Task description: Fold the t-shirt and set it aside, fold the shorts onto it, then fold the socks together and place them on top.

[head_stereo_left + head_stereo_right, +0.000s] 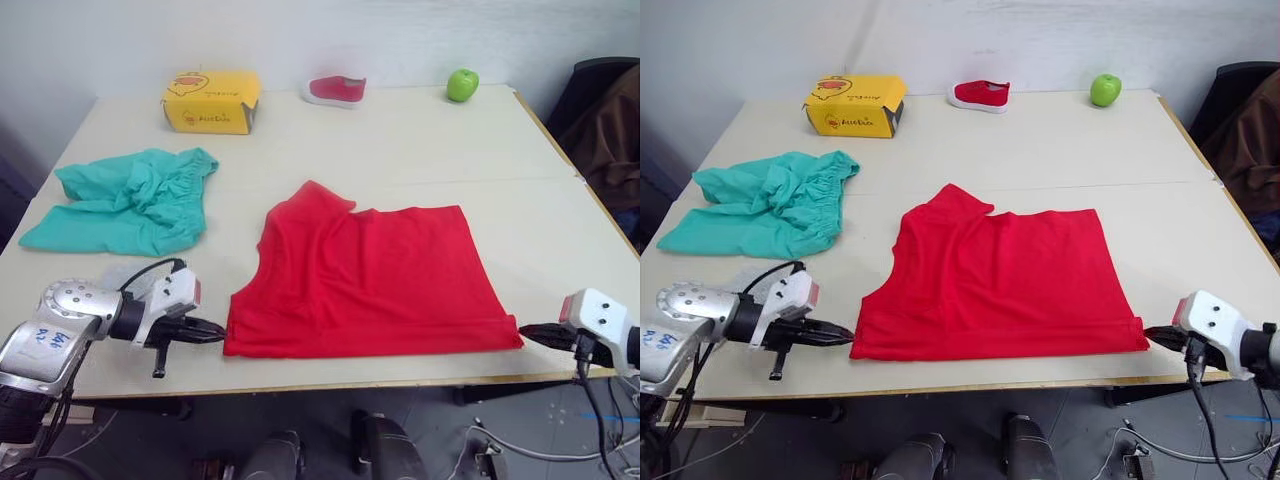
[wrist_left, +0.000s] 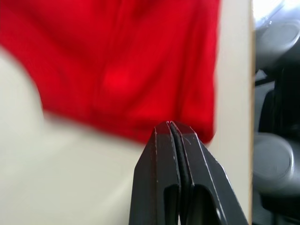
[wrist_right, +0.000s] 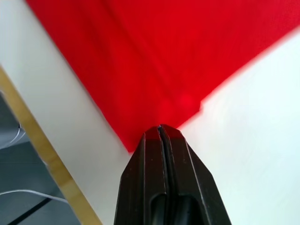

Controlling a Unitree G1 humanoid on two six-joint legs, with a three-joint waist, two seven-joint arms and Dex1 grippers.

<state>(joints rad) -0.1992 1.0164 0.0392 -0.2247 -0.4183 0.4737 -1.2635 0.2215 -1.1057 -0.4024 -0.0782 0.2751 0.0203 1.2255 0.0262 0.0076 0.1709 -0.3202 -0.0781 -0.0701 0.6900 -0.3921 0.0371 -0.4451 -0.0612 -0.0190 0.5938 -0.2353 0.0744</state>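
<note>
The t-shirt (image 1: pixel 370 280) lies folded in half lengthwise on the table (image 1: pixel 420 140), close to the near edge, its fold running along that edge and one sleeve poking up toward the far side. The left gripper (image 1: pixel 212 333) sits low at the shirt's near left corner, fingers pressed together, the tips right at the cloth's edge; from the wrist view the closed tips meet the red corner, though I can't tell whether any fabric is caught between them. The right gripper (image 1: pixel 528 333) mirrors it at the near right corner, jaws likewise shut, tips touching or just beside the hem.

The shorts (image 1: pixel 125 200) are crumpled in a heap on the robot's left, well apart from the shirt, waistband facing the middle of the table. Along the far edge stand a yellow box (image 1: pixel 212 101), a small red-and-white shoe (image 1: pixel 337 90) and a green apple (image 1: pixel 462 84), spaced apart.
</note>
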